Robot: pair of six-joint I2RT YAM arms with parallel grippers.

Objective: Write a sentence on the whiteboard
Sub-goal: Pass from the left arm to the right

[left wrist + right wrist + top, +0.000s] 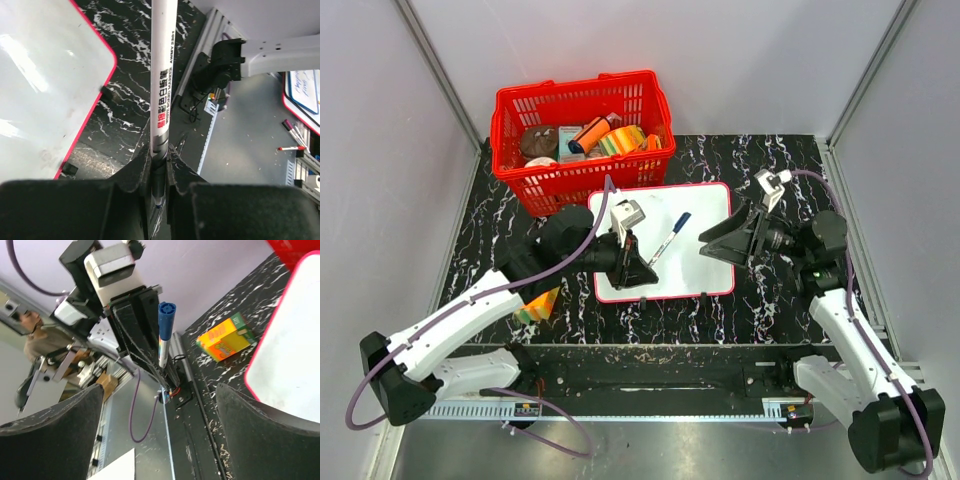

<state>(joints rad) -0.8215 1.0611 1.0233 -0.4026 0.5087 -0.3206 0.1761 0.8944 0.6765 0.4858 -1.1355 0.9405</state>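
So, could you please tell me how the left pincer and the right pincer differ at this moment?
The left pincer is shut on a capped marker; the right pincer is open and holds nothing. The left pincer sits over the left part of the whiteboard, the right pincer toward its right side. Both are black with two fingers.

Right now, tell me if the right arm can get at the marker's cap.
Probably yes: the right end effector is open and faces the cap, nothing between them, while the left end effector holds the marker.
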